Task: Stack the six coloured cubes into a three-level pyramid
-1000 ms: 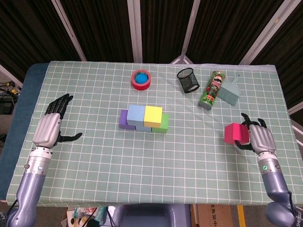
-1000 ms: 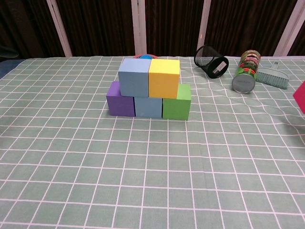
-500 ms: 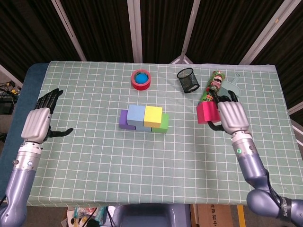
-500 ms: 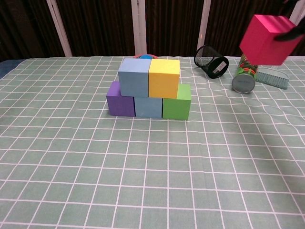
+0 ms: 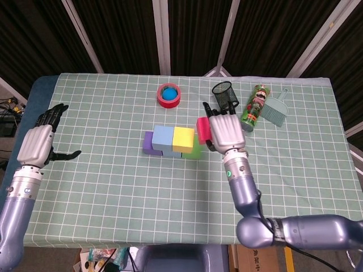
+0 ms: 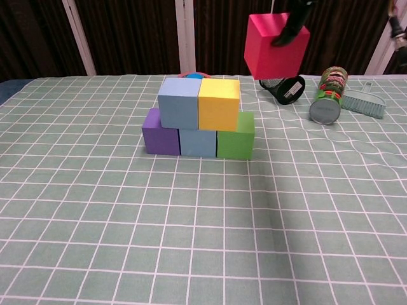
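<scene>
On the green checked tablecloth (image 5: 113, 192), five cubes already form two levels: purple cube (image 6: 160, 136), blue cube (image 6: 198, 142) and green cube (image 6: 236, 140) below, light blue cube (image 6: 179, 101) and yellow cube (image 6: 219, 103) above, so I judge only the cap is left. The magenta cube (image 6: 276, 46), plain-faced and slightly tilted, hangs pinched in the right hand (image 5: 226, 131) fingers, above and right of the stack. The left hand (image 5: 36, 144) hovers well apart, fingers spread, empty.

Bright, even overhead light — soft shadow right of the cube stack (image 6: 198, 126) (chest view); backdrop behind it dark; both views sharp.
</scene>
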Robot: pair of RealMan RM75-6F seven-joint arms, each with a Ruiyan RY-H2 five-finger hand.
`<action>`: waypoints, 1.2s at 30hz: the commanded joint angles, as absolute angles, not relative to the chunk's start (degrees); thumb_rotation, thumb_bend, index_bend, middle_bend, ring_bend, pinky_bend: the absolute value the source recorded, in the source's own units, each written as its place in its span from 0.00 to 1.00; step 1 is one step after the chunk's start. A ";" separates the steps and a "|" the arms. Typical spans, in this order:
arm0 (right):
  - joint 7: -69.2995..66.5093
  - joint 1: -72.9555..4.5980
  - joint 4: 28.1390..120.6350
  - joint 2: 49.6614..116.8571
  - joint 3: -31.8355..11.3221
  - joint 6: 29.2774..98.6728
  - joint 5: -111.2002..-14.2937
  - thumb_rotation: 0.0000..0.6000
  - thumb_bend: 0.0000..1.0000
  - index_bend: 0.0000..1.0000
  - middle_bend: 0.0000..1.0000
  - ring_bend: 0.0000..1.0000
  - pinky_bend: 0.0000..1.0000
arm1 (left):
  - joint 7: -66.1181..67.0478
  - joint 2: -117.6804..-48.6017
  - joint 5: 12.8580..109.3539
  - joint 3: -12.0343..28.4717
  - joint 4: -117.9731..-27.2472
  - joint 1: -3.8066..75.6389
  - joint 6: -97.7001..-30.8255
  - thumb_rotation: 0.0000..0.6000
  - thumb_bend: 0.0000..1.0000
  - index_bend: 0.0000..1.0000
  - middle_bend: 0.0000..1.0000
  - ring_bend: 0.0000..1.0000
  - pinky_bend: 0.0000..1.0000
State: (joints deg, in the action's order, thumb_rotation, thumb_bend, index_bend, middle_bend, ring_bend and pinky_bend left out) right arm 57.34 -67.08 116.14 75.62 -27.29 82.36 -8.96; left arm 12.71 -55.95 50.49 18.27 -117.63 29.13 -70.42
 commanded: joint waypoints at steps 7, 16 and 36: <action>59.54 -75.26 108.34 86.25 -35.05 92.59 1.72 1.00 0.36 0.00 0.37 0.22 0.00 | 12.12 -55.81 50.44 18.04 -116.10 29.34 -69.95 1.00 0.10 0.00 0.00 0.00 0.00; 58.36 -76.82 104.43 89.07 -38.96 94.47 3.37 1.00 0.36 0.00 0.37 0.22 0.00 | 11.88 -55.81 50.57 17.91 -116.01 29.48 -70.18 1.00 0.10 0.00 0.00 0.00 0.00; 57.74 -78.78 101.26 94.21 -41.37 94.05 4.74 1.00 0.36 0.00 0.38 0.22 0.00 | 11.01 -55.70 49.87 17.92 -115.81 29.78 -70.09 1.00 0.10 0.00 0.00 0.00 0.00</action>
State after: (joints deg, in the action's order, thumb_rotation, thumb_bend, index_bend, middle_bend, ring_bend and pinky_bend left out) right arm 57.88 -78.60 101.55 93.89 -41.31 94.16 4.76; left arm 11.03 -55.71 49.89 17.92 -115.81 29.77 -70.09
